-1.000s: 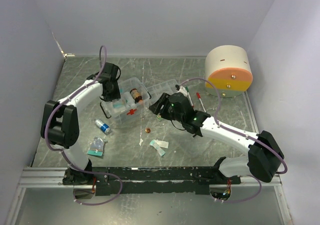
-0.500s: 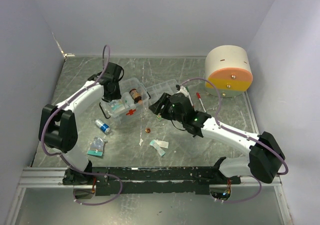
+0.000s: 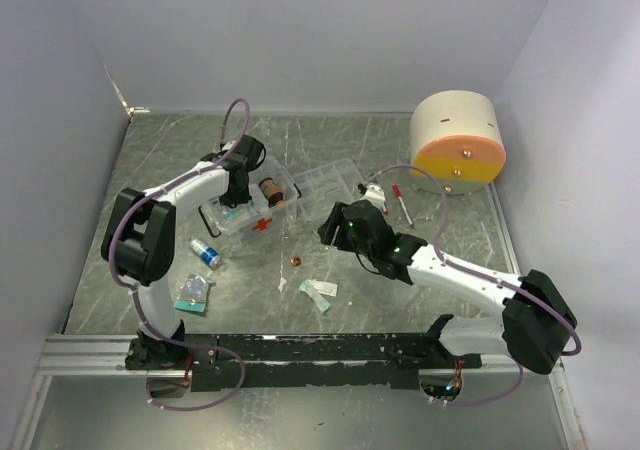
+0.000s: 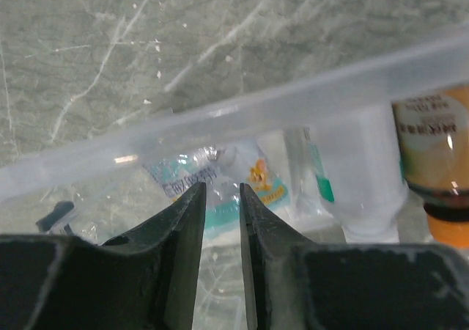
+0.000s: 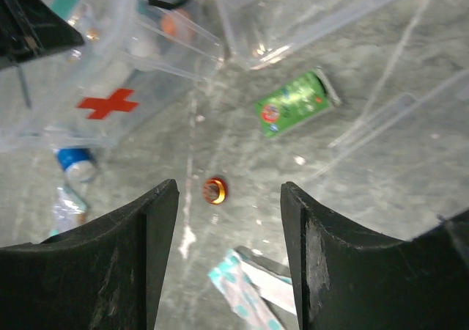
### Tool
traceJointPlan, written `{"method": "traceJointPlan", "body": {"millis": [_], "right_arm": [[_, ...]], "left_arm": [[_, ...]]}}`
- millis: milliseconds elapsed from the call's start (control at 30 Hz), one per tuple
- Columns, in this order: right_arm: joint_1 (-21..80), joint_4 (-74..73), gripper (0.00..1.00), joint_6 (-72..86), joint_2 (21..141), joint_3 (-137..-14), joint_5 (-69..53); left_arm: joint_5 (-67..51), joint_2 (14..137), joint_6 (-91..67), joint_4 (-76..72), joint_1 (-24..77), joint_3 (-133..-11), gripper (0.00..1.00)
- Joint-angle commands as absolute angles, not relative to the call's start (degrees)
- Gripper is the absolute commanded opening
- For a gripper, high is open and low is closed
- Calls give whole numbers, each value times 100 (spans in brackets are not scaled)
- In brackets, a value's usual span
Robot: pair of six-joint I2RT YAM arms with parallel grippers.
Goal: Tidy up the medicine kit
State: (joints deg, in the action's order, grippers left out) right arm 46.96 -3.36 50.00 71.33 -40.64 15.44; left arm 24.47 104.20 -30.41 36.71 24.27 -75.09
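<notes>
**A:** Where is the kit (image 3: pixel 252 213) sitting?

**B:** Left of the table's middle, with its red cross facing the arms. A brown bottle (image 3: pixel 270 190) is lying inside. The tray (image 3: pixel 328 178) is lying just beside it on the right.

**A:** What is the left gripper doing?

**B:** The left gripper (image 4: pixel 222 192) is hanging over the kit's left part. Its jaws are nearly together, with only a thin slit showing. A sachet (image 4: pixel 258 185) in the box is lying right at the tips, but I cannot tell whether it is being pinched.

**A:** And the right?

**B:** The right gripper (image 5: pixel 227 189) is hovering over the table in front of the tray, jaws wide apart and gripping nothing. A copper disc (image 5: pixel 214 191) is lying below it, between the fingers. A green tube (image 5: pixel 297 104) is lying a little beyond.

**A:** What about the surface?

**B:** The table (image 3: pixel 330 138) is grey and marbled. A blue-labelled vial (image 3: pixel 207 254) and flat packets (image 3: pixel 318 292) are lying in front of the kit. A drum (image 3: pixel 457 142) is standing in the far right corner.

**A:** And the edges?

**B:** Pale walls are closing in three sides, and a rail (image 3: pixel 300 350) is running along the near edge. Bare table is showing between the kit and the back wall.
</notes>
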Motion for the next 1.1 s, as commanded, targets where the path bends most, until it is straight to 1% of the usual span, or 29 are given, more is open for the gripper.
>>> {"method": "traceJointPlan", "body": {"millis": [0, 167, 400, 533, 733, 967, 1000, 1067], "right_arm": [[4702, -602, 58, 4477, 6812, -3811, 1821], [4707, -756, 59, 4499, 6719, -3690, 1921], [4702, -784, 59, 4351, 6832, -3809, 1956], [4777, -661, 59, 4087, 6864, -3877, 1811], [5484, -52, 61, 3910, 7133, -3999, 1727], [6439, 1043, 63, 3857, 8465, -4652, 1631], [6583, 1140, 64, 3799, 8766, -4826, 1677], [6839, 1160, 64, 3659, 9222, -5272, 1815]], "left_arm": [[3291, 10668, -3364, 3340, 2461, -7680, 35], [3318, 10697, -3467, 3149, 2490, -7408, 28], [3234, 10677, -3394, 3246, 2511, -7407, 25], [3193, 10191, -3338, 3389, 2531, -7500, 28], [3073, 8963, -3226, 3656, 2547, -7540, 33], [2899, 7170, -2856, 3898, 2549, -7549, 40], [2846, 6928, -2800, 3923, 2547, -7544, 41], [2702, 6479, -2702, 4029, 2548, -7587, 48]]}}
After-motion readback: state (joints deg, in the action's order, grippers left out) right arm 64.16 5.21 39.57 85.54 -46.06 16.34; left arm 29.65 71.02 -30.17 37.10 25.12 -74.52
